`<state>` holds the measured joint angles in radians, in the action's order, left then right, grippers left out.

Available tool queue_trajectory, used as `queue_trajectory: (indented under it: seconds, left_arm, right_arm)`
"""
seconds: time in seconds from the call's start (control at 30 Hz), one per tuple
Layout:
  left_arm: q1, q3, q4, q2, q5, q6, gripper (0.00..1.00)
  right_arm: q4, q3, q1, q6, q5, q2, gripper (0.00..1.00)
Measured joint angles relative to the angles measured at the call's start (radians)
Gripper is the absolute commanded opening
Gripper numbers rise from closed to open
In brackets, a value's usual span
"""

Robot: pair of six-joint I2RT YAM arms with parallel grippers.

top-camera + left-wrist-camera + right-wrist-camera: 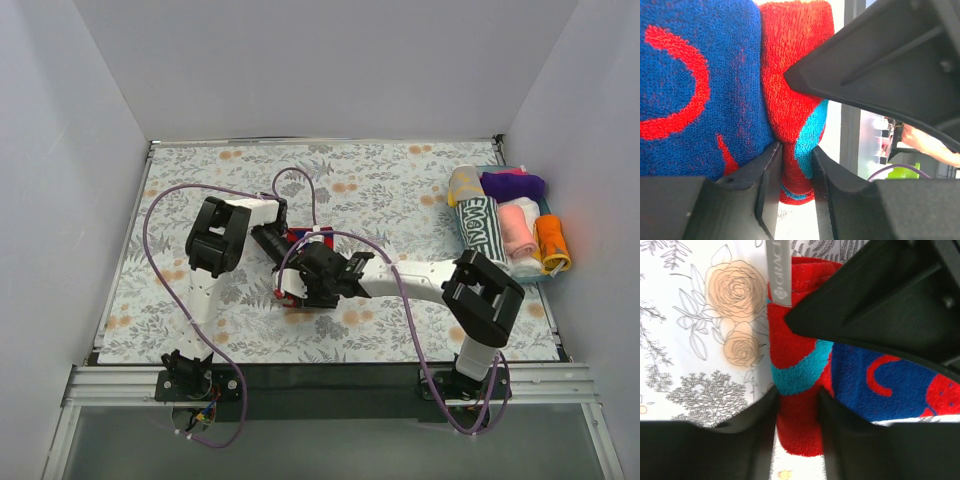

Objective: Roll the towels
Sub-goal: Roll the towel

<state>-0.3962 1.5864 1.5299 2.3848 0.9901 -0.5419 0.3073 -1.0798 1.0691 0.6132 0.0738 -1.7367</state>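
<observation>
The red and teal-blue towel (298,236) lies bunched at the middle of the table, mostly hidden under both grippers. My left gripper (284,244) is partly open around a red and teal fold of it (790,100), seen between the jaws in the left wrist view (797,160). My right gripper (300,286) is closing on another red fold of the same towel (800,375), with its jaws (797,407) low over the flowered covering. A grey label (778,275) sits on the towel's edge. The salmon-pink towel (515,232) lies rolled in the tray at the right.
A teal tray (547,280) at the right edge holds several rolls: green-and-white (480,228), purple (512,185), orange (552,243). The flower-and-fern covering (380,190) spreads over the table. White walls stand close on three sides. Purple cables loop over both arms.
</observation>
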Motion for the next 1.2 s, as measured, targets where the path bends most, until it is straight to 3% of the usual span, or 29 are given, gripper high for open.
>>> queue_trajectory:
  seconds: [0.03,0.1,0.17,0.33,0.37,0.53,0.7,0.8,0.9,1.03,1.1,1.2]
  left_arm:
    - [0.002,0.000,0.002,0.001,0.002,0.001,0.29]
    - [0.006,0.000,0.006,0.002,0.005,0.006,0.34]
    - [0.012,-0.003,0.014,0.001,0.011,0.008,0.41]
    - [0.060,-0.081,-0.031,-0.067,0.037,0.003,0.48]
    - [0.079,-0.103,-0.054,-0.091,0.037,0.000,0.63]
    - [0.259,-0.162,-0.179,-0.244,0.005,-0.014,0.65]
    - [0.515,-0.264,-0.377,-0.465,-0.021,0.011,0.71]
    - [0.575,-0.442,-0.546,-0.740,-0.073,0.053,0.81]
    - [0.521,-0.632,-0.670,-1.075,-0.117,0.076,0.84]
    - [0.260,-0.835,-0.799,-1.471,-0.238,0.050,0.85]
    - [0.100,-0.917,-0.827,-1.583,-0.300,0.035,0.85]
    - [-0.078,-0.988,-0.864,-1.617,-0.411,0.031,0.83]
  right_arm:
    - [-0.011,0.003,0.000,0.003,0.000,-0.004,0.18]
    - [-0.031,0.012,-0.002,0.010,0.001,-0.005,0.02]
    - [-0.044,0.018,-0.003,0.019,0.008,-0.005,0.01]
    - [-0.041,0.007,-0.048,0.027,0.106,-0.013,0.01]
    - [-0.023,-0.010,-0.062,0.027,0.137,-0.024,0.01]
    - [0.089,-0.097,-0.122,0.019,0.302,-0.080,0.01]
    - [0.237,-0.196,-0.158,-0.010,0.437,-0.153,0.01]
    - [0.330,-0.281,-0.180,-0.023,0.531,-0.230,0.01]
    - [0.403,-0.346,-0.207,-0.036,0.637,-0.303,0.01]
    - [0.517,-0.434,-0.249,-0.040,0.768,-0.404,0.01]
    - [0.577,-0.482,-0.265,-0.040,0.823,-0.459,0.01]
    - [0.660,-0.548,-0.280,-0.040,0.895,-0.533,0.01]
